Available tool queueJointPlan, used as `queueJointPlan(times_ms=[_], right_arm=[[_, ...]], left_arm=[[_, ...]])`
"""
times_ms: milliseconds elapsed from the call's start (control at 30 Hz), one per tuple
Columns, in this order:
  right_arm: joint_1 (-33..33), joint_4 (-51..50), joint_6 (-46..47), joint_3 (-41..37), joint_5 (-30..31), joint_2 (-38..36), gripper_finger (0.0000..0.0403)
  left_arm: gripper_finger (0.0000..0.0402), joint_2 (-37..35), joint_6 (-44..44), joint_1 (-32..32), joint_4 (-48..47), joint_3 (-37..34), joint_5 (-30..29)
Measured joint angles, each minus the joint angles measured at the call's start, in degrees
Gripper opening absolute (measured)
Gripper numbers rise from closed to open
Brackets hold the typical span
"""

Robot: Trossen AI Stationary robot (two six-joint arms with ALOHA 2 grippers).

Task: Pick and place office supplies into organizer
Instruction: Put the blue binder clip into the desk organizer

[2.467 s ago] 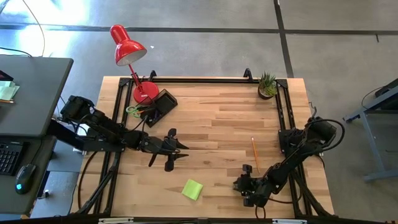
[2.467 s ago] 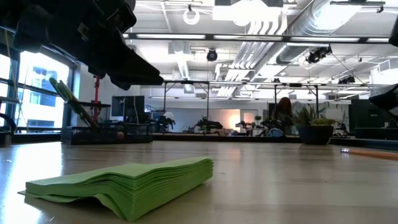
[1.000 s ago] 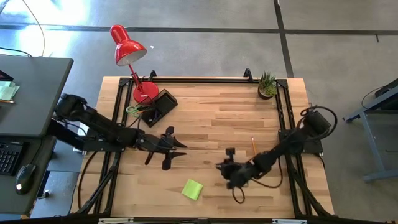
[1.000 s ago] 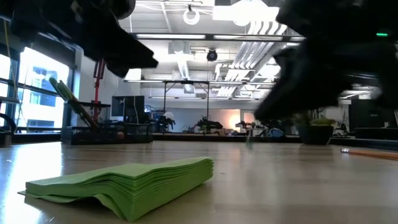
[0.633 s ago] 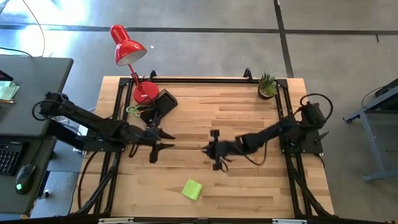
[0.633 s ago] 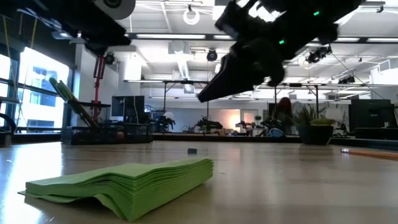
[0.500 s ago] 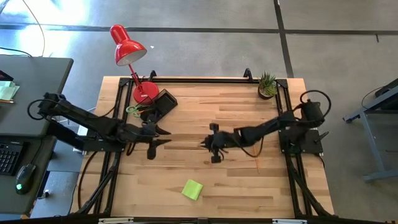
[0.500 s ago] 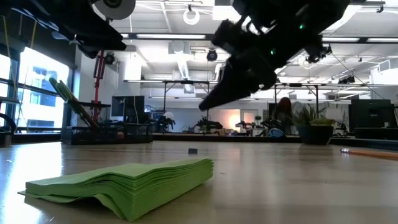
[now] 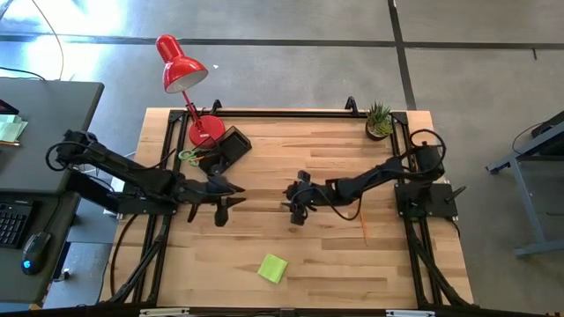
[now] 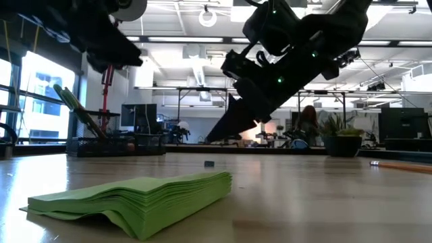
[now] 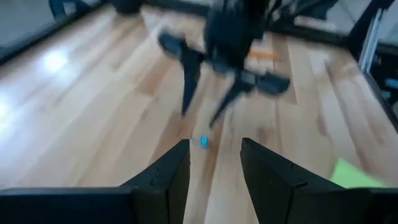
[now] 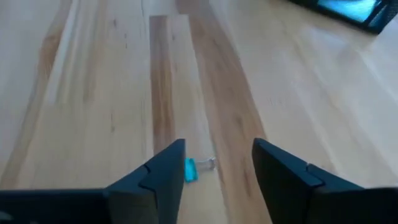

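I am seeing my right gripper (image 9: 293, 204) hanging over mid-table with its fingers spread and empty, a tiny blue-and-metal clip (image 12: 194, 168) lying loose on the pale wooden table (image 9: 335, 264) just beyond them. My left gripper (image 9: 231, 195) is facing it, jaws parted and empty, near the black compartment organizer (image 9: 231, 146); the lime-green sticky-note pad (image 9: 272, 268) is sitting near the front edge

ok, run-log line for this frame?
right gripper: open over small blue clip | left gripper: open, waiting opposite | organizer: far corner

Bright overhead light (wrist views blurred)
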Motion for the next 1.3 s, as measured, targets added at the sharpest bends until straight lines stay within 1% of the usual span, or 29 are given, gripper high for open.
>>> queueJointPlan(times_ms=[100,167,300,400,500,667,800,1033,1233,1300], right_arm=[[0.19,1.11,0.32,0.02,-0.05,0.93,0.0191],[0.26,1.83,2.83,0.02,0.25,1.81,0.0192],[0.26,5.0,11.64,0.02,0.3,3.8,0.0183],[1.02,5.2,13.38,0.02,1.98,4.09,0.0172],[2.1,4.29,12.86,0.02,6.17,4.09,0.0158],[3.15,3.44,11.63,0.02,11.3,4.09,0.0137],[3.26,3.64,11.76,0.02,11.54,4.09,0.0127],[4.27,5.77,13.46,0.02,10.92,4.09,0.0126],[5.33,6.01,13.44,0.02,13.28,4.24,0.013],[5.38,7.1,12.5,0.02,13.12,5.09,0.0131]], left_arm=[[0.0129,0.21,2.88,0.04,2.76,0.66,-2.21],[0.0129,-0.03,5.46,0.04,3.88,2.49,-3.07],[0.0129,-0.4,11.58,0.04,3.96,6.74,-5.35],[0.0129,-0.42,14.52,0.02,3.98,8.93,-6.25],[0.0129,-0.42,14.51,0.0,3.13,9.3,-6.31],[0.0129,-0.35,11.83,0.0,-1.79,9.3,-6.23],[0.0129,-0.35,11.32,0.0,-2.23,9.3,-6.5],[0.0129,-0.35,11.32,0.0,-1.93,9.3,-6.16],[0.0129,-0.35,11.3,0.0,-2.06,9.3,-6.03],[0.0129,-0.35,11.3,0.0,-2.25,9.28,-6.03]])
